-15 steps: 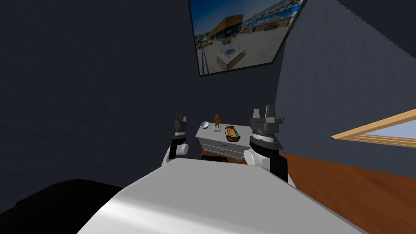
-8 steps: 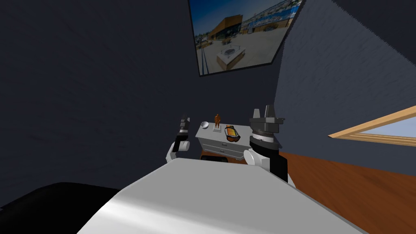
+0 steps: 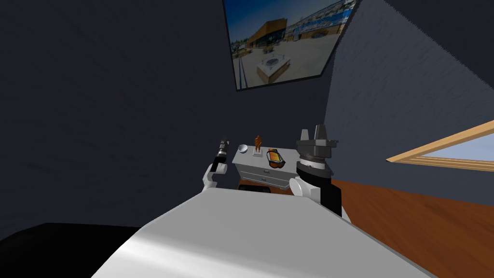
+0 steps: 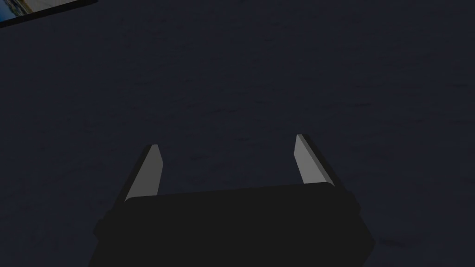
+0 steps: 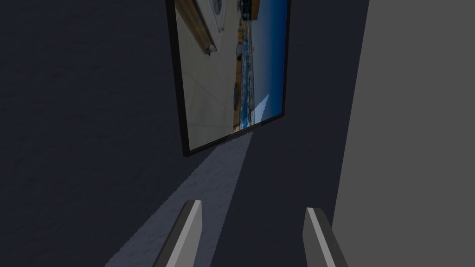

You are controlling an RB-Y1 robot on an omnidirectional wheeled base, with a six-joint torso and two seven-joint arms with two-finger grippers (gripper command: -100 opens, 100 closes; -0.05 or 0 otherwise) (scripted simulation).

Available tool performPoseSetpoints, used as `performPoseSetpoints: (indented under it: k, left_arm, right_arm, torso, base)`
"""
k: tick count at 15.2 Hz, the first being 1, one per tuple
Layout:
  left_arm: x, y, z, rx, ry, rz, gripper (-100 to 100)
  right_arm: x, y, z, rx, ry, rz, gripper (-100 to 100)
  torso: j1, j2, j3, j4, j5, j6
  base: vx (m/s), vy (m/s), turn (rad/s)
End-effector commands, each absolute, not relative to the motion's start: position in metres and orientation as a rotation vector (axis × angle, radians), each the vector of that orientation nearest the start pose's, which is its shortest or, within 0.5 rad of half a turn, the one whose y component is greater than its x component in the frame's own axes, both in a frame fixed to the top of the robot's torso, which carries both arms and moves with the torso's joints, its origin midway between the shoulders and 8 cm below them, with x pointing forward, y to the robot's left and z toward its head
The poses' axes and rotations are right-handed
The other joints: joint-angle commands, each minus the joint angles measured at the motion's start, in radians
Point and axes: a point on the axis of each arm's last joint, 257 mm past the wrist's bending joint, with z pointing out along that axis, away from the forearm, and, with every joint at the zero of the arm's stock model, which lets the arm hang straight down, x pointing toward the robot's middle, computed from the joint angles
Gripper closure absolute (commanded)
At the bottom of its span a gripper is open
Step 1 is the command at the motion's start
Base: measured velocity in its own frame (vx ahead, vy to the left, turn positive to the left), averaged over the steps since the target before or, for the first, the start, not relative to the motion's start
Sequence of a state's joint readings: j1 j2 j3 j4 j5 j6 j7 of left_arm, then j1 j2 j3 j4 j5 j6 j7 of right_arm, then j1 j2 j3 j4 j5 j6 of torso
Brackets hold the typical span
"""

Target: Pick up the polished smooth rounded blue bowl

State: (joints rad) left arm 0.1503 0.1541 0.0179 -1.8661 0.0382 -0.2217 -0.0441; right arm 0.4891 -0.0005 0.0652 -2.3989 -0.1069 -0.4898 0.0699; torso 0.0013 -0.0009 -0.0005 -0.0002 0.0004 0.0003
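Head view: low, pale grey cabinet [image 3: 264, 169] against a dark wall [image 3: 120, 96], ahead of the chest. At the left end of its top, a small rounded bowl [image 3: 242, 148], upright, rendered whitish-grey rather than blue. Next along toward the middle, a brown figurine [image 3: 258, 142], then an orange-and-black tray [image 3: 275, 158], each apart from the others. Left gripper [image 3: 222, 143] raised just beside the cabinet's left end, with the bowl to its right and slightly lower in the picture, nothing between the two. Right gripper [image 3: 312, 131] raised off the cabinet's right end, with figurine and tray lying between it and the bowl. Left arm judged the nearer by a clear margin. Round bowl, so no long axis to line up with.

Left wrist view: two fingers [image 4: 149, 169] spread wide and empty, aimed at the dark wall and not at the bowl. Likely need for the coming move — tipping this hand downward and swinging it rightward over the cabinet's left end.

Right wrist view: fingers [image 5: 188, 232] parted too, nothing held.

No brand, label or legible writing anywhere.
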Motion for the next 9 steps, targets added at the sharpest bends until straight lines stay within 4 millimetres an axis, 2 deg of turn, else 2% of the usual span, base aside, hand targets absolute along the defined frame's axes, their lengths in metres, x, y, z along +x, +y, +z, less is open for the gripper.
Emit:
performPoseSetpoints:
  k: [1,2,3,4,5,6,8,9]
  left_arm:
    - [0.502,0.273,-0.113,-0.876,1.045,-1.201,-100]
    - [0.503,0.274,-0.119,-0.887,1.055,-1.194,-100]
    - [0.517,0.271,-0.124,-0.902,1.078,-1.194,-100]
    - [0.519,0.274,-0.137,-0.931,1.104,-1.177,-100]
    - [0.520,0.274,-0.139,-0.935,1.108,-1.175,-100]
    - [0.533,0.271,-0.143,-0.954,1.132,-1.173,-100]
    - [0.536,0.274,-0.160,-0.986,1.161,-1.153,-100]
    - [0.547,0.272,-0.162,-1.005,1.184,-1.149,-100]
  right_arm:
    - [0.321,-0.266,0.077,0.614,0.483,1.402,0]
    - [0.321,-0.266,0.077,0.614,0.483,1.402,0]
    - [0.321,-0.266,0.077,0.614,0.483,1.402,0]
    - [0.321,-0.266,0.077,0.614,0.483,1.402,0]
    - [0.321,-0.266,0.077,0.614,0.483,1.402,0]
    - [0.321,-0.266,0.077,0.614,0.483,1.402,0]
    - [0.321,-0.266,0.077,0.614,0.483,1.402,0]
    - [0.321,-0.266,0.077,0.614,0.483,1.402,0]
  torso:
    - [0.000,0.000,0.000,0.000,0.000,0.000]
    - [0.000,0.000,0.000,0.000,0.000,0.000]
    - [0.000,0.000,0.000,0.000,0.000,0.000]
    - [0.000,0.000,0.000,0.000,0.000,0.000]
    - [0.000,0.000,0.000,0.000,0.000,0.000]
    - [0.000,0.000,0.000,0.000,0.000,0.000]
    - [-0.001,0.000,0.000,0.000,0.000,0.000]
    - [0.000,0.000,0.000,0.000,0.000,0.000]
  base:
    - [0.000,0.016,-0.025]
    - [0.002,0.011,-0.010]
    - [0.003,0.011,-0.020]
    - [0.003,0.012,-0.024]
    - [0.002,0.008,-0.012]
    - [0.001,0.010,-0.030]
    - [0.001,0.011,-0.021]
    - [0.000,0.008,-0.022]
